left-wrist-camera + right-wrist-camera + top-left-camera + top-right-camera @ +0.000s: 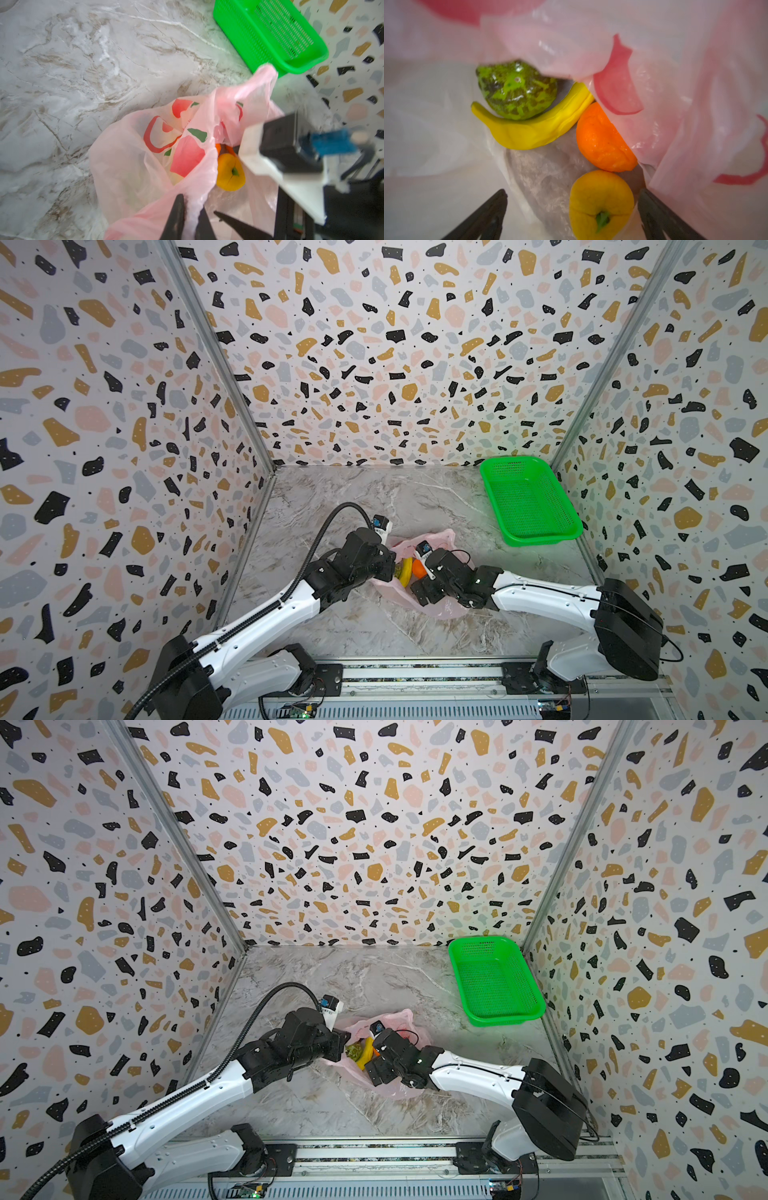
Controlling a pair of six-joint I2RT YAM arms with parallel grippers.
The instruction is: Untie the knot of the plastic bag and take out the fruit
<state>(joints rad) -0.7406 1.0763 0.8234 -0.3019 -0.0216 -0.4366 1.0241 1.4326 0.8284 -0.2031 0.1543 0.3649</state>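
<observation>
Marbled grey counter takes the lower middle of both top views, and a little below the centre of it lies the pink plastic bag. Its mouth stands open, so the fruit is visible inside.

In the right wrist view the green ball sits upper left of the centre. The banana curves just under it and touches it. The orange is to the right of the banana, partly under the pink film. Below the orange, touching it, is a yellow fruit with a green stem.

The left tool, at the bottom of the left wrist view, is pinched tight on a bunched fold of the bag's edge. The film rises in a stretched band from this fold.

The right tool stands wide at the bottom of the right wrist view and holds nothing. The yellow fruit lies between its fingers, nearer to the finger on the right of the frame.

A green basket stands at the right of both top views, well apart from the bag, close to the far right corner. Speckled walls close the counter on three sides.
</observation>
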